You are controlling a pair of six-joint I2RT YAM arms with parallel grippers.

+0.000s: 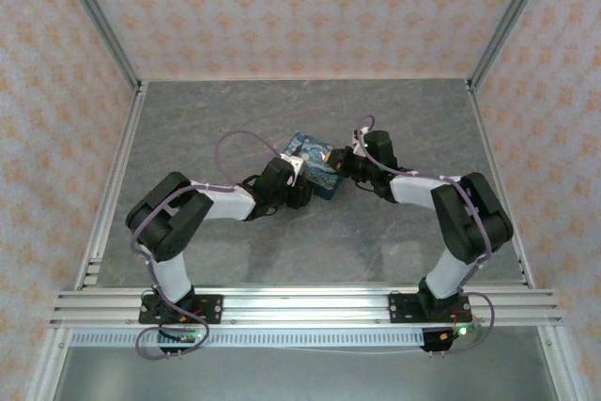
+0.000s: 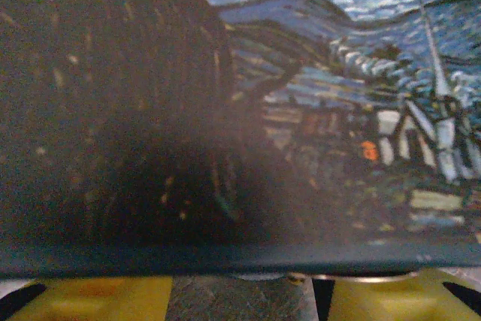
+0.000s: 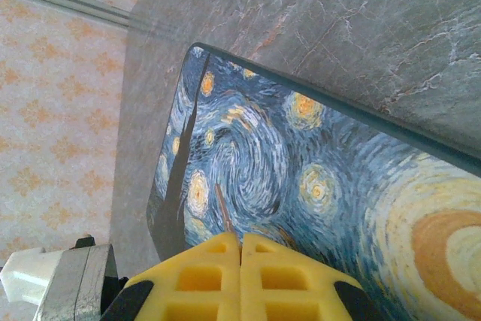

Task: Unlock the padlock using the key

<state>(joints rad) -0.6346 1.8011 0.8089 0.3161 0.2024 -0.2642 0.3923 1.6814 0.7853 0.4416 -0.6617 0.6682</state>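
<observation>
- Dark blue tin box [image 1: 310, 149] painted with a swirling starry night, near the middle of the grey marbled desk [image 1: 207, 119]; askew to the desk's edges; flanked by both arms, one on each side.
- Left tool [image 2: 240, 302] at the tin box's near-left side; yellow fingers [image 2: 90, 300] spread, a strip of desk between them; painted village side of the box straight ahead, its dark lower rim just above the fingertips; cannot tell whether touching.
- Right tool [image 3: 240, 249] above the lid at the box's right end; yellow fingers pressed together, no gap between them.
- Thin dark sliver [image 3: 223, 212] jutting beyond the right tool's tips across the painted swirls; cannot tell whether this is the tiny silvery metal key or a stroke of the painting.
- Very small metal padlock: too small to pick out against tin box and tools; cannot tell where.
</observation>
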